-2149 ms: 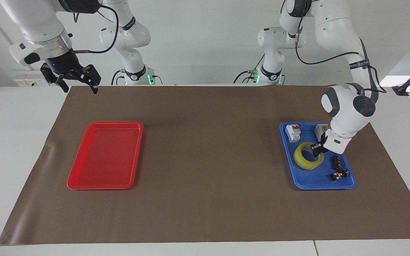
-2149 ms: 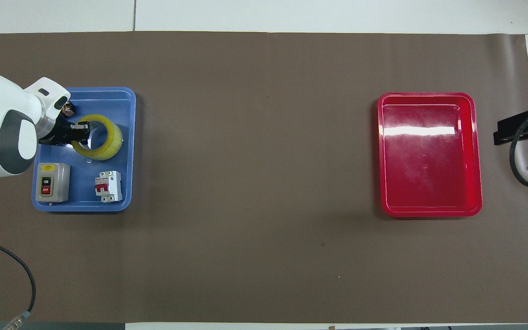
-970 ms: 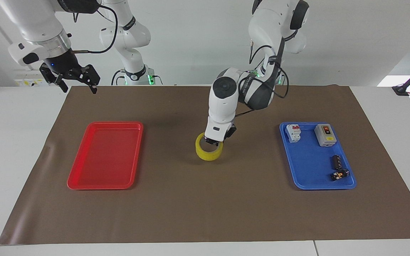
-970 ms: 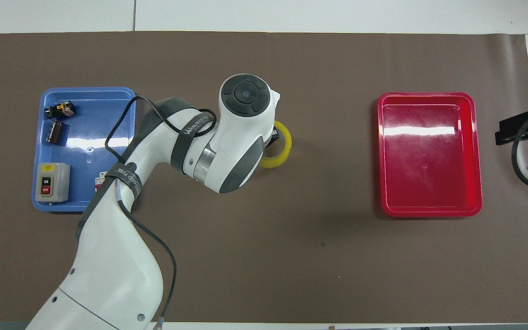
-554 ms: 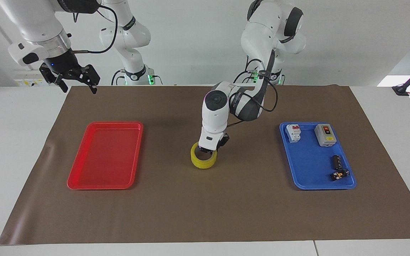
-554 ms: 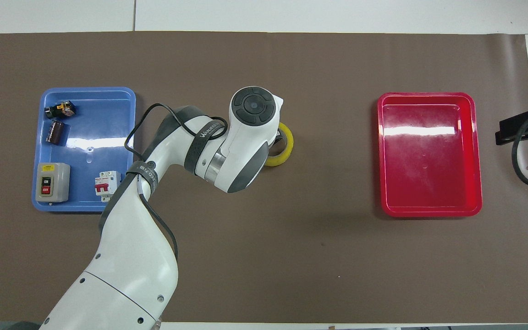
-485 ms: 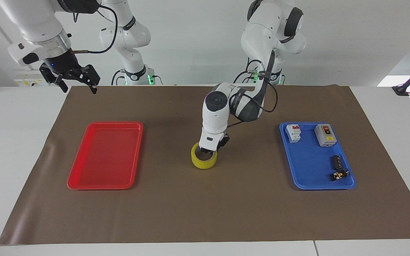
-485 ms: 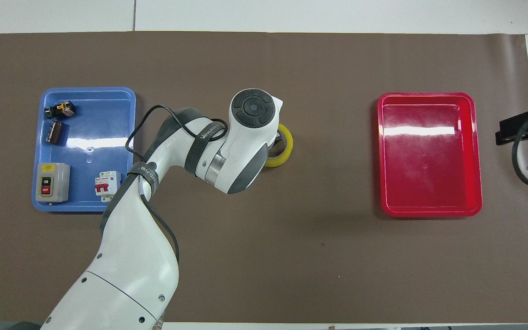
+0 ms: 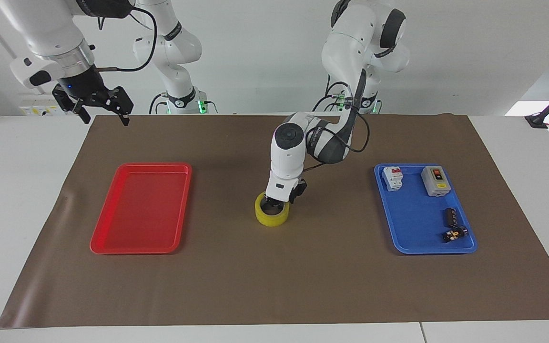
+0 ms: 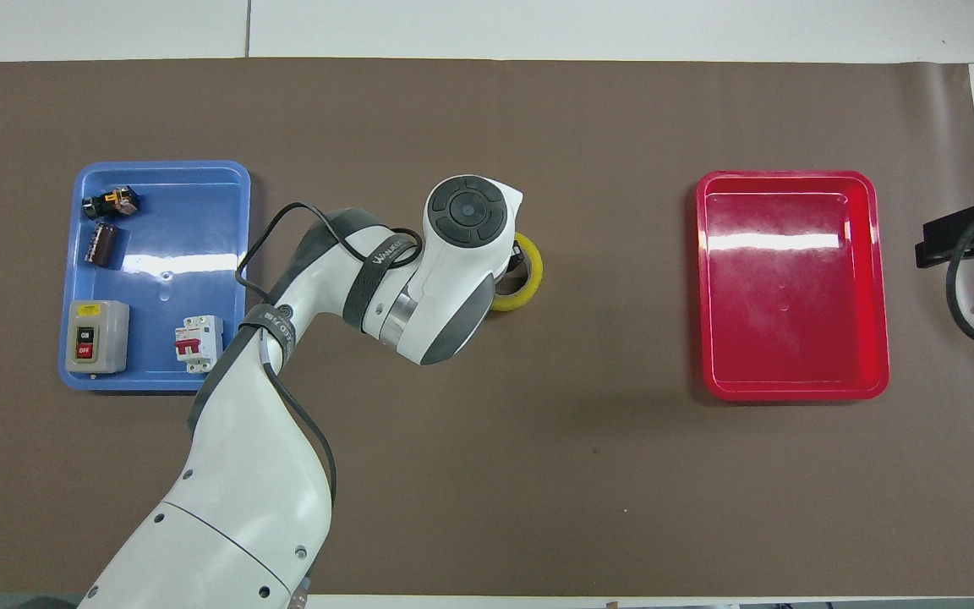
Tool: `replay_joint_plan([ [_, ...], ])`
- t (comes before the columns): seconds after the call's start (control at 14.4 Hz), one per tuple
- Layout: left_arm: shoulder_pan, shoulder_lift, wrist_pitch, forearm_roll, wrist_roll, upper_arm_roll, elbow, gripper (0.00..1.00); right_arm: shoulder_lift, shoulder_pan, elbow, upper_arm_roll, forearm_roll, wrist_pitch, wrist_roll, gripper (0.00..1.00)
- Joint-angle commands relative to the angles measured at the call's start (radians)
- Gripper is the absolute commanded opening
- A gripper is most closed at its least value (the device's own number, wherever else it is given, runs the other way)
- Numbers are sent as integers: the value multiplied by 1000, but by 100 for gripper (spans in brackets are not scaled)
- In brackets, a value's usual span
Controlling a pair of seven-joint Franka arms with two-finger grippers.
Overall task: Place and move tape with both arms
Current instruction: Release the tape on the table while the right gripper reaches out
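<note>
Left pincer (image 9: 273, 204) is down at the tape (image 9: 271, 215), at the part of the roll's rim nearest the robots, and I cannot tell whether it grips the roll or has let go. The tape lies flat on the brown mat (image 9: 274, 286) at mid-bench, between the red tray (image 9: 153, 165) at the right arm's end and the blue tray (image 9: 434, 251) at the left arm's end, well apart from both. The right pincer (image 9: 105, 116) hangs wide open and high over the mat's edge at its own end, waiting. My first worry is the lift-off: if the left pincer rises while it is partly closed on the wall of the roll, or catches the core, it could drag the tape, tip it onto its edge and let it roll across the mat. The second is the handover. If the right arm reaches in before the left arm has cleared the middle, the two could meet over the roll. The right pincer also has to pass over the red tray, where a low path risks clipping its rim. Last, the roll's smooth outer face may slip from a grasp set off-centre.
</note>
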State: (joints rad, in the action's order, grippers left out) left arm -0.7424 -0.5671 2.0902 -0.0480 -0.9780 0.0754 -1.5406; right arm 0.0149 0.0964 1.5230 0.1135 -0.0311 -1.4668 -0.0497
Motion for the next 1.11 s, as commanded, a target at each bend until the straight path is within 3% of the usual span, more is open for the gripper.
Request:
replay_joint_plan([
  [0.0, 14, 70, -138, -15, 22, 62, 43, 100, 8, -12, 9, -3, 0, 9, 24, 100],
  [0.14, 52, 192, -203, -9, 73, 107, -5, 100, 10, -12, 11, -3, 0, 8, 25, 100],
  [0.28, 170, 318, -321, -9, 245, 109, -29, 100, 10, -12, 11, -1, 0, 6, 25, 100],
  [0.55, 383, 504, -574, -9, 655, 110, -26, 100, 8, -10, 6, -3, -4, 19, 27, 100],
  [0.69, 425, 584, -649, 3, 775, 113, -33, 100, 7, 14, 14, -11, -15, -7, 22, 100],
  [0.9, 500, 608, -719, 23, 905, 97, -19, 100, -38, 119, 31, -11, 2, -110, -21, 100],
  [1.04, 654, 613, -716, 22, 935, -36, -22, 100, -133, 211, 19, -11, 32, -183, -129, 100],
])
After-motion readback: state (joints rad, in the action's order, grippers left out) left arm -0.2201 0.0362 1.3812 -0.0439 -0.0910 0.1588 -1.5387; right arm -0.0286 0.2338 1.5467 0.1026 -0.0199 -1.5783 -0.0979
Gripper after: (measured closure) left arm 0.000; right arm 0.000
